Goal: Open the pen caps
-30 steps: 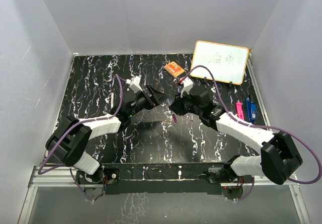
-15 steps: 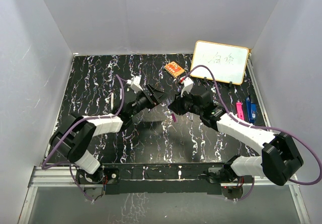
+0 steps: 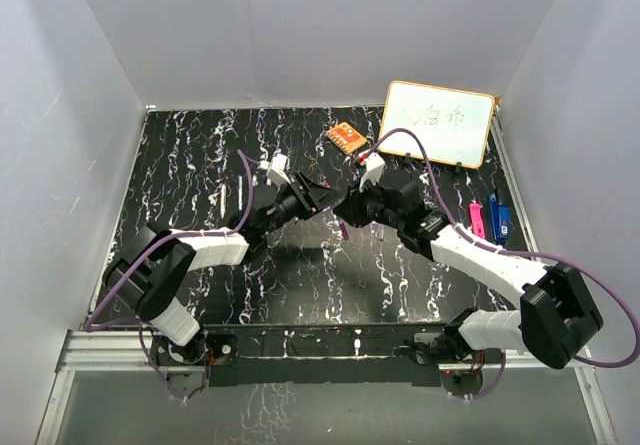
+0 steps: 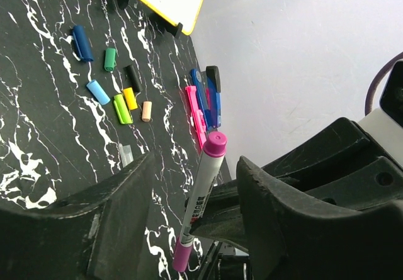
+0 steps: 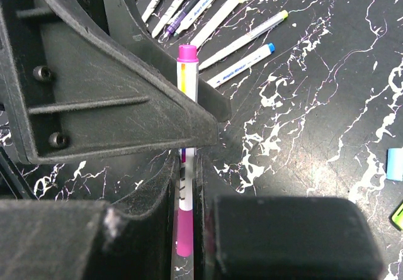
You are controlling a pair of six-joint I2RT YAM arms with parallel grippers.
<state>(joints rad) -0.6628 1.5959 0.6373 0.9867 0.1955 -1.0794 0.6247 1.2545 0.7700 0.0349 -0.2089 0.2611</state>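
Black marbled table [image 3: 200, 165], whiteboard [image 3: 440, 123] leaning at the far right. Over the middle, the right gripper [image 3: 345, 208] clamps a white marker [image 4: 200, 198] by its barrel. The left gripper [image 4: 196, 162] brackets the barrel by its short magenta end [image 4: 215, 144], jaws apart, gaps showing. Loose caps [image 4: 121, 109] lie near the whiteboard.

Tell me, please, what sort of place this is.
Probably a robot lab's enclosed test cell: plain white walls box in a black marble-patterned tabletop, with a yellow-framed whiteboard propped at the back.
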